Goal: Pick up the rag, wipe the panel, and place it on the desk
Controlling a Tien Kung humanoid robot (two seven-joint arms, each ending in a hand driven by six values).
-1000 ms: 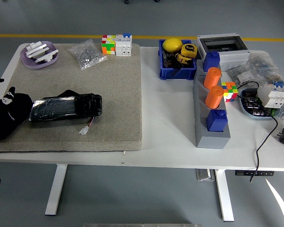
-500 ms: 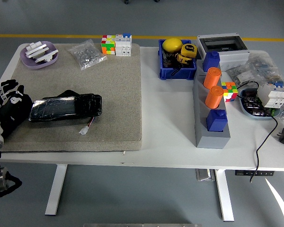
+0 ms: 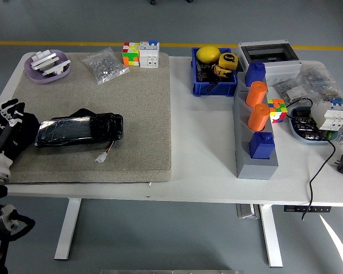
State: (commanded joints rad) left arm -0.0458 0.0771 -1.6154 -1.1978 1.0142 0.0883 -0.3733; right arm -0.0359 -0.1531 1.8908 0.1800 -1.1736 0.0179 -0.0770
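Fingers (image 3: 4, 109) of the left robot hand (image 3: 7, 130) lay spread at the left edge of the desk (image 3: 206, 165), apparently holding nothing, with the palm over the near-left corner of the grey mat (image 3: 137, 108). The right arm was out of view. Just to the right of the left robot hand lay a dark crumpled mass that I took for the rag (image 3: 27, 134). Black against black, its outline was hard to separate from the palm, so contact between them could not be settled. The rag seemed to lie on the mat against the left end of the panel (image 3: 80, 128), a long black wrapped block lying crosswise with a white connector (image 3: 103, 156) trailing from its near side. That closeness suited wiping, since a short sweep to the right would have carried the cloth along the panel. A rag lying flat under an open hand fitted either a grasp about to be taken or a cloth just set down. The purple dish (image 3: 47, 65), blue bin (image 3: 212, 85) and grey rack (image 3: 256, 162) stood well apart, leaving the working corner free.
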